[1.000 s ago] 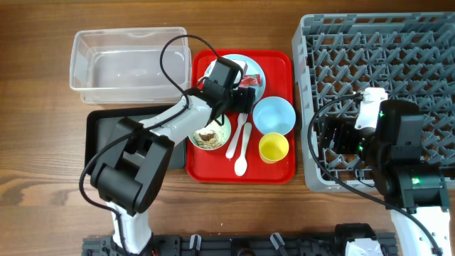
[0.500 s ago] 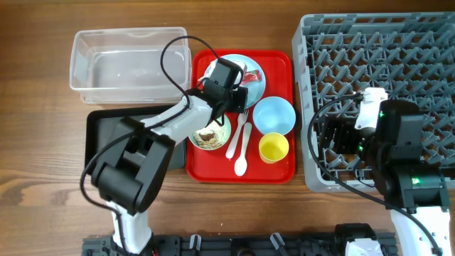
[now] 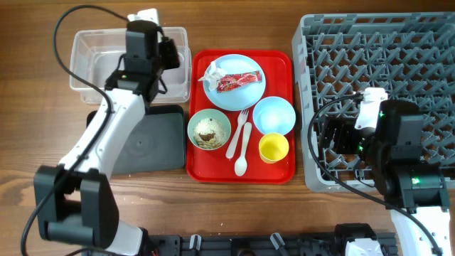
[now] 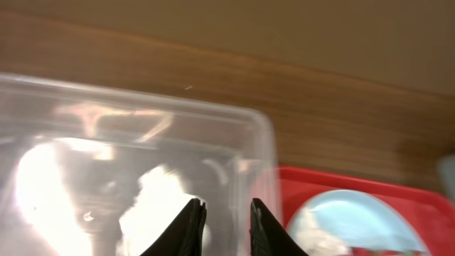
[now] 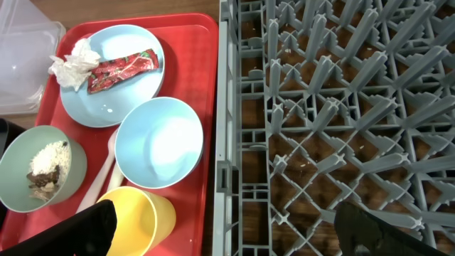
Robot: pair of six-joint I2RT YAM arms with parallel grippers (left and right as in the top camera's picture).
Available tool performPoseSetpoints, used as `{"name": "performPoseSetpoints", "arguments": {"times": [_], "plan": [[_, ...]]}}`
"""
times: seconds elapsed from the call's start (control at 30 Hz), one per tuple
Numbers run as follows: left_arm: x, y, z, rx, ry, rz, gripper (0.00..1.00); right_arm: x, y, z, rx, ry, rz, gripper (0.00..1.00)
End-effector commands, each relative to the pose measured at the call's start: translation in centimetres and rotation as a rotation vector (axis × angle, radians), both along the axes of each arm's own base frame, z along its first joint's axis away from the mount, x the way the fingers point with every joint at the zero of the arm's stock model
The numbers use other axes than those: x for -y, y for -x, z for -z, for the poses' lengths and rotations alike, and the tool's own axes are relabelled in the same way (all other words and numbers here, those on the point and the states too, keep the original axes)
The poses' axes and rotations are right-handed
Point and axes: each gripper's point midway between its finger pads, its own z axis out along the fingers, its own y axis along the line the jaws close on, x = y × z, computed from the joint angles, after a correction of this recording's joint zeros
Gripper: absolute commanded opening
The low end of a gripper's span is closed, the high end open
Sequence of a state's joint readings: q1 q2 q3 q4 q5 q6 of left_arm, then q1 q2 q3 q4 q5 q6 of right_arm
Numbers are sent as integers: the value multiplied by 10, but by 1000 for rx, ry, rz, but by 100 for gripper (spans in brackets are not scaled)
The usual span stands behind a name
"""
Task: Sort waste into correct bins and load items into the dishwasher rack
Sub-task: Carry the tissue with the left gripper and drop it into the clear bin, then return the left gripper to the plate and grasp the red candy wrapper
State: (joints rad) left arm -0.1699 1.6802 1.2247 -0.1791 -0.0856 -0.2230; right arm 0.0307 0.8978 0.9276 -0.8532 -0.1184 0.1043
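My left gripper (image 3: 173, 54) hangs over the right end of the clear tub (image 3: 92, 67); in the left wrist view its jaws (image 4: 227, 222) stand a narrow gap apart with nothing between them. The red wrapper (image 3: 238, 82) and the crumpled tissue (image 3: 212, 71) lie on the blue plate (image 3: 245, 96). Food scraps (image 3: 207, 131) sit in the green bowl (image 3: 220, 121). On the red tray (image 3: 284, 60) are also the blue bowl (image 3: 274, 115), yellow cup (image 3: 274, 148), fork (image 3: 235, 135) and spoon (image 3: 243, 153). My right gripper (image 5: 229, 233) is wide open and empty, straddling the left edge of the rack (image 3: 398, 64).
The black tray (image 3: 146, 146) lies in front of the clear tub, left of the red tray. A bright white patch (image 4: 153, 206) shows inside the tub; I cannot tell whether it is glare. Bare wooden table runs along the front edge.
My left arm has swung from the plate on the red tray up and left to the clear tub. Wrapper and tissue stay on the plate. The right arm has not moved.
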Motion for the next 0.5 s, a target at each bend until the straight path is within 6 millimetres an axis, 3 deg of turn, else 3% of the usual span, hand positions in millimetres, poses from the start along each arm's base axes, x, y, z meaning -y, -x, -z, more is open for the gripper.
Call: {"name": "performPoseSetpoints", "arguments": {"times": [0.0, 0.03, 0.13, 0.2, 0.3, 0.4, 0.47], "plan": [[-15, -3, 18, -38, -15, -38, 42, 2, -3, -9, 22, 1, 9, 100], [-11, -5, 13, -21, -9, -28, 53, 2, -3, -9, 23, 1, 9, 100], [22, -1, -5, 23, 36, 81, 54, 1, -3, -10, 25, 1, 9, 100], [52, 6, -5, 12, 65, 168, 59, 2, -3, -10, 25, 1, 9, 100], [85, 16, 10, -29, 57, 235, 63, 1, -3, -10, 24, 0, 10, 100], [116, 24, 40, -87, 38, 301, 68, 2, -3, -9, 23, 0, 10, 100], [125, 27, 65, -130, -5, 329, 70, 2, -2, -9, 20, -4, 14, 100]]}}
